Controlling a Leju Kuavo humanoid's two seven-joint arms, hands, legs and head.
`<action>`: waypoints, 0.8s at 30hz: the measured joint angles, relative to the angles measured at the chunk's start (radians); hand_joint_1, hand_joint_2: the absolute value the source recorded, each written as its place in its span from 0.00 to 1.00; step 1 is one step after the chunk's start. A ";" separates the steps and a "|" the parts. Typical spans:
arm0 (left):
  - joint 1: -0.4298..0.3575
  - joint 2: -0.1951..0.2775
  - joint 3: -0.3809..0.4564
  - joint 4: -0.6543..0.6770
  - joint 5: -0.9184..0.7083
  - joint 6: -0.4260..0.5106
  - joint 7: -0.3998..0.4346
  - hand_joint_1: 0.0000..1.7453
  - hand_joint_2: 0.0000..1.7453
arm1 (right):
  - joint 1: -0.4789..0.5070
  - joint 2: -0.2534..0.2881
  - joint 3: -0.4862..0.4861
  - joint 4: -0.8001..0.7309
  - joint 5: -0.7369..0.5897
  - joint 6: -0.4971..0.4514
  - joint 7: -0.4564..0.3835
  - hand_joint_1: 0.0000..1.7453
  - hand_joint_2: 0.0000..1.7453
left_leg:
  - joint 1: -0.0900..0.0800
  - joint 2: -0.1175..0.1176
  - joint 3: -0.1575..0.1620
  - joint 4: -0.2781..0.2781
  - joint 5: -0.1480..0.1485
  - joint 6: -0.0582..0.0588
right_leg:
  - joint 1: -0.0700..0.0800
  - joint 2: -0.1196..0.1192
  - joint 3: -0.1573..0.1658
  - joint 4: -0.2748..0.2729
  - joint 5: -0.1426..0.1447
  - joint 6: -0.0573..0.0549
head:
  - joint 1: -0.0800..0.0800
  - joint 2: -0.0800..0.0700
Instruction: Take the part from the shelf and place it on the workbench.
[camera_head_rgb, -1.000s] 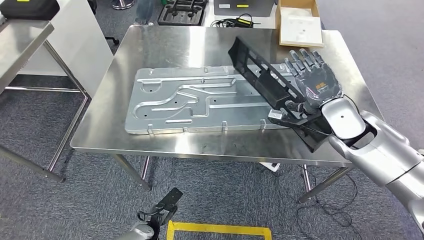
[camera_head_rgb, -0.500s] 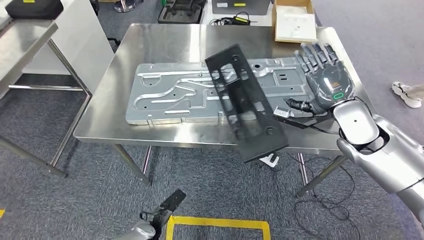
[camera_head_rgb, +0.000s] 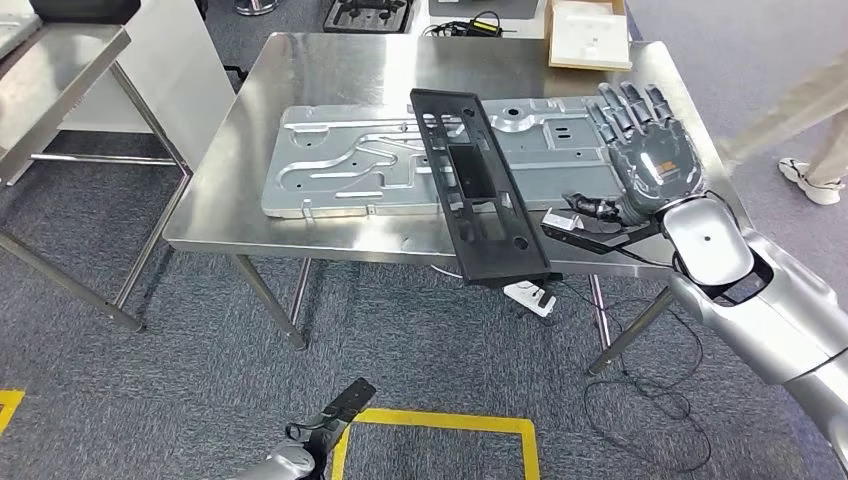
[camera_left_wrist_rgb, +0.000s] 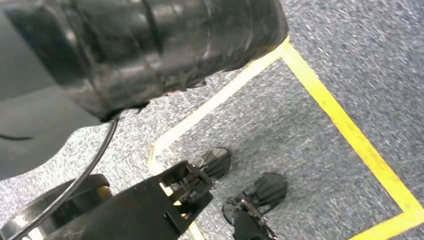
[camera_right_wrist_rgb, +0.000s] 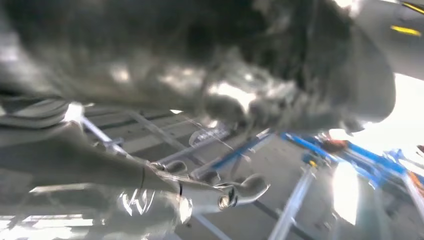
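Right hand (camera_head_rgb: 650, 165) hovers above the right end of a steel workbench (camera_head_rgb: 330, 75), palm flat, fingers spread and holding nothing. Just to its left, apart from the fingers, a long black part (camera_head_rgb: 478, 183) lies across a large pressed metal plate (camera_head_rgb: 350, 165), its far end on the plate and its near end jutting out past the bench's front edge. Pierced with slots and holes, the part looks like thin rigid plastic: probably light and stiff, smooth enough to slide on the metal, and likely to tip if nudged at the overhang. Its long edges near the middle seem the safest grip. Left hand (camera_head_rgb: 330, 420) hangs low by the floor; I cannot tell how its fingers lie.
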 joint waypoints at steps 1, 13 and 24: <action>0.000 0.000 0.000 0.000 0.000 0.000 0.001 0.00 0.00 | 0.002 0.002 -0.002 0.000 -0.002 -0.001 0.002 0.00 0.00 | 0.002 0.002 0.000 -0.014 0.015 0.005 | 0.000 0.000 -0.003 -0.001 -0.004 0.005 | 0.000 0.000; 0.000 -0.004 0.000 0.000 0.002 -0.002 0.005 0.00 0.00 | 0.025 0.004 -0.018 0.001 -0.008 -0.006 0.010 0.00 0.00 | 0.008 0.005 -0.150 0.020 0.130 -0.012 | -0.009 0.004 0.139 0.033 -0.164 0.031 | 0.008 0.000; 0.010 -0.004 0.000 0.000 0.014 0.000 -0.004 0.00 0.00 | 0.082 0.012 -0.058 -0.047 -0.075 -0.178 0.035 0.00 0.00 | 0.014 0.000 -0.173 0.285 -0.037 -0.043 | -0.003 -0.001 0.015 0.022 -0.056 -0.018 | 0.003 0.000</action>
